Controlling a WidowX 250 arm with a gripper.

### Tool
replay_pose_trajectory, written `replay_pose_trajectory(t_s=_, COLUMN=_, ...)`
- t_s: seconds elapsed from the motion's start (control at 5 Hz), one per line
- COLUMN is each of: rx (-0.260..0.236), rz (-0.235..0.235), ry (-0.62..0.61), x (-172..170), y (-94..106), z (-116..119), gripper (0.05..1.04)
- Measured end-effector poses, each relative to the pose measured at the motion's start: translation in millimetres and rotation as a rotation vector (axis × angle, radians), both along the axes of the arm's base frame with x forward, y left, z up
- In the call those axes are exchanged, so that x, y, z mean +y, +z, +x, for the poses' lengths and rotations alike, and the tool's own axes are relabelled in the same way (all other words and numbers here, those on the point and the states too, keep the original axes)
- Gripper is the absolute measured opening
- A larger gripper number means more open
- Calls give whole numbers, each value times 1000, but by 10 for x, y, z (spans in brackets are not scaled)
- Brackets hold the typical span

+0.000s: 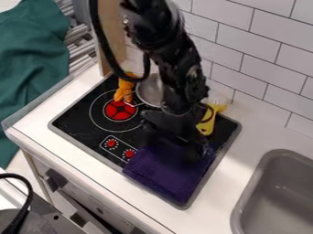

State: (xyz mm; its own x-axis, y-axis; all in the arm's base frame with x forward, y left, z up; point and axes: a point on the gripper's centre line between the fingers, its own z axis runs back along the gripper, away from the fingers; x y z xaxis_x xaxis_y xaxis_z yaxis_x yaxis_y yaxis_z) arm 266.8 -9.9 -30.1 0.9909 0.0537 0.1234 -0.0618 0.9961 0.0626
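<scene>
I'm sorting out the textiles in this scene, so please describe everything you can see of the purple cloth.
The purple cloth is dark, with a soft, slightly nubby-looking surface. It lies mostly flat in a roughly rectangular shape, apparently folded, on the front right part of the black stovetop, close beside a red knob. Its nearest corner reaches the stovetop's grey rim. The claw hangs over its far end, hiding part of it; whether they touch, I can't tell.

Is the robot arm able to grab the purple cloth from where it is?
Probably yes. Its black gripper is right at the back part of the purple cloth, and I see nothing else lying on the cloth to block it.
</scene>
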Motion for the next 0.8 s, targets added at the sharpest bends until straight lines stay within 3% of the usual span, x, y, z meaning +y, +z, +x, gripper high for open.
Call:
replay_pose_trajectory(t_s=0.4, rx=26, rz=18, ry=6, x=103, y=-101, z=1, gripper=1011)
replay_pose_trajectory(t_s=0.8, rx=29, rz=-1, ry=43, x=222, y=-159, z=-46, gripper=1010)
